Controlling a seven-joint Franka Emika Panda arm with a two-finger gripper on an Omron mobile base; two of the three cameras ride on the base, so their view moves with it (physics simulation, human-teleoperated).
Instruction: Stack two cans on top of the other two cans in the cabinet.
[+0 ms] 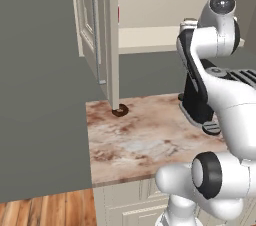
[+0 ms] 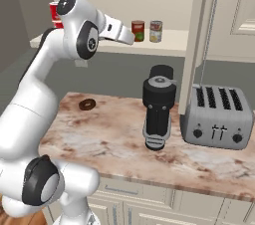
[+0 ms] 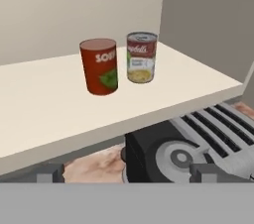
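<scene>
I am looking into the open cabinet [image 2: 164, 42], whose pale shelf is running across above the counter [image 2: 114, 139]. Two cans are standing upright on that shelf, side by side and almost touching: a red soup can [image 3: 99, 66] on the left and a red-and-white soup can [image 3: 141, 57] on the right, seen from the hand camera. In the right base view the same pair is sitting toward the right part of the shelf, near the open door's edge. A third red can [image 2: 54, 12] is peeking out at the far left of the shelf, partly hidden behind the arm's raised joint.

The gripper [image 3: 126, 173] is hovering in front of the shelf edge, at about the level of the cans and well apart from them. Its two dark fingertips [image 3: 49, 172] are sitting far apart at the bottom corners of the hand view, so I am reading the jaws as spread wide, holding nothing.

On the marble counter below, a black coffee grinder [image 2: 159, 107] is standing upright, a silver toaster [image 2: 216, 117] is sitting just to its right, and a chocolate doughnut [image 2: 87, 104] is lying alone toward the left. The cabinet door [image 1: 100, 35] is hanging open, its slim metal handle [image 1: 96, 30] facing the left base camera.
</scene>
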